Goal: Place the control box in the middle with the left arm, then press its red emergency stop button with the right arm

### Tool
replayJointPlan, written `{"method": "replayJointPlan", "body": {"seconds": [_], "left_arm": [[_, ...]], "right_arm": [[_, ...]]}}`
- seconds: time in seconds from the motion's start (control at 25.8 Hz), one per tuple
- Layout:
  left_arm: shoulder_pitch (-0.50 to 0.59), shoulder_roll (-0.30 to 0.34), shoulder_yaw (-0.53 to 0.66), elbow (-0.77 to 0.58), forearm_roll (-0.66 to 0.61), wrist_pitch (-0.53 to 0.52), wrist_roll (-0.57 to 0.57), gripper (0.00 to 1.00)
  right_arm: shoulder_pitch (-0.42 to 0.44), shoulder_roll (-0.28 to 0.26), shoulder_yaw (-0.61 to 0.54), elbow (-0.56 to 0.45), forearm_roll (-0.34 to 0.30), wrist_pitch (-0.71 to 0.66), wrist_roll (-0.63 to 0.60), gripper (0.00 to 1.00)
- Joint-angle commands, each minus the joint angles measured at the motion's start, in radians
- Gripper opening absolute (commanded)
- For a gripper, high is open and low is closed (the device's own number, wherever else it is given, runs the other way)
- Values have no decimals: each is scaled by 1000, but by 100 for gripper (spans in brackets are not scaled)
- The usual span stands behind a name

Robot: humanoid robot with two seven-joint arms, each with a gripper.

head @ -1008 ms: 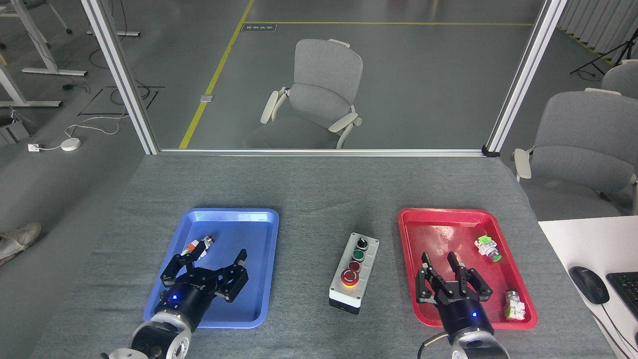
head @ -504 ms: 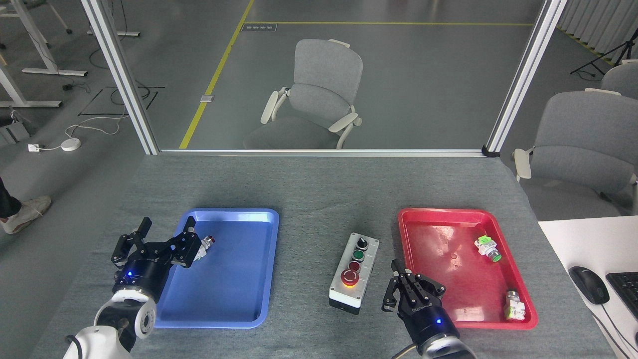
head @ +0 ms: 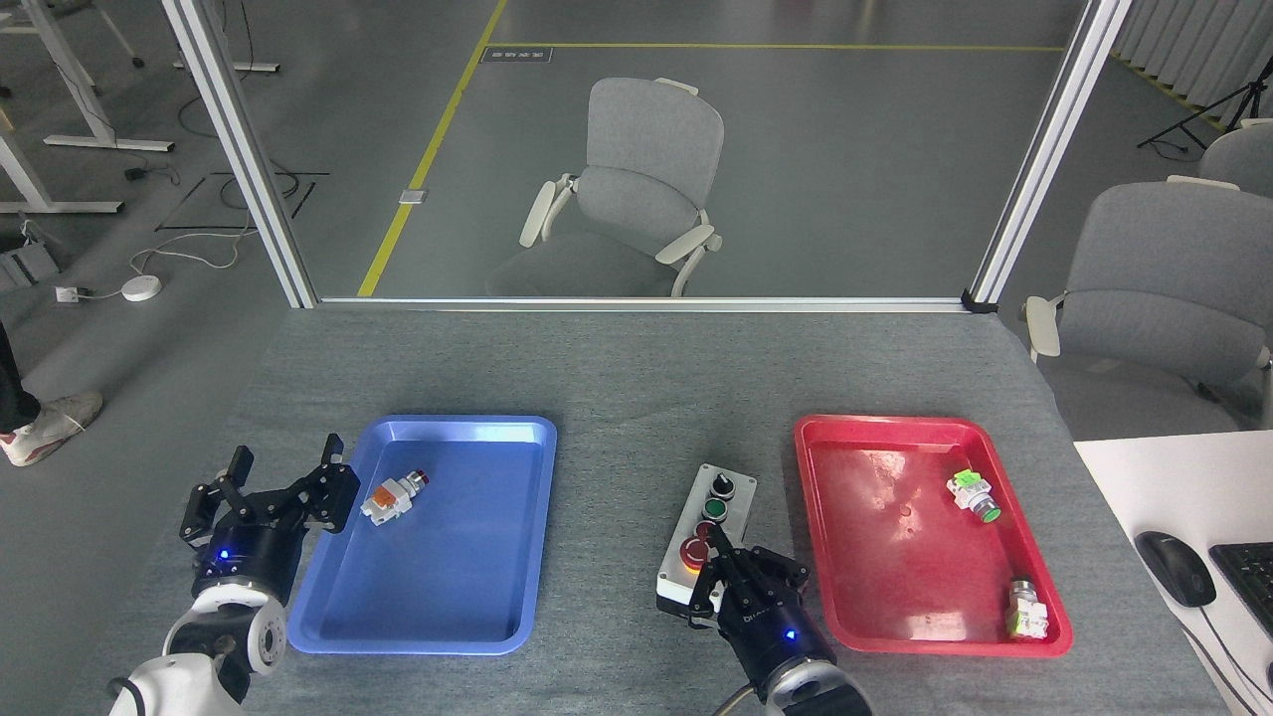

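- Two trays are shown, a blue tray (head: 467, 636) and a red tray (head: 1034, 636); one control box (head: 718, 517) lies on the grey cloth (head: 617, 378) between them.
- Open cloth is seen beyond the box.
- The right gripper (head: 718, 549), fingers drawn together, is just right of the red emergency stop button (head: 694, 553).
- The left gripper (head: 283, 472) is spread open, empty, beside the blue tray's left rim.

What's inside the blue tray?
One small orange-and-white switch with a red tip lies in the blue tray, near its far left corner. The rest of the tray floor shows bare. The left claw hovers just outside the left rim, covering none of the inside.
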Motion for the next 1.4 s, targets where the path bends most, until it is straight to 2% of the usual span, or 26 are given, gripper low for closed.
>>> {"method": "replayJointPlan", "body": {"seconds": [0.0, 0.19, 0.58, 0.66, 0.81, 0.97, 1.05, 1.12, 1.2, 1.28, 1.36], "left_arm": [[0, 0, 3, 1, -2, 15, -3, 99], [-2, 0, 3, 2, -4, 15, -3, 99], [7, 0, -4, -1, 1, -2, 4, 99], [9, -25, -11, 1, 1, -11, 8, 99], [32, -160, -24, 4, -10, -7, 11, 99], [69, -172, -24, 1, -11, -3, 11, 99], [72, -170, -24, 1, -13, 0, 11, 99], [72, -167, -24, 2, -16, 0, 11, 99], [72, -166, -24, 1, -17, -3, 10, 99], [72, -174, -23, 2, -5, -2, 10, 99], [72, -177, -20, 2, -2, 0, 10, 99]], "right_arm": [[-11, 16, 12, 57, 10, 13, -8, 0], [0, 7, 18, 83, 42, 5, -63, 0], [3, -8, 9, 100, 32, 14, -74, 0], [3, -7, 8, 82, 25, 16, -83, 0], [3, -3, -11, 16, -34, 30, -126, 0], [21, -7, -74, -21, -37, 27, -127, 0], [35, -11, -126, -27, -40, 31, -126, 21], [40, -26, -179, -32, -42, 39, -127, 51], [41, -43, -222, -42, -48, 43, -127, 76], [49, -54, -276, -47, -57, 43, -127, 90], [52, -77, -321, -48, -60, 43, -127, 96]]}}
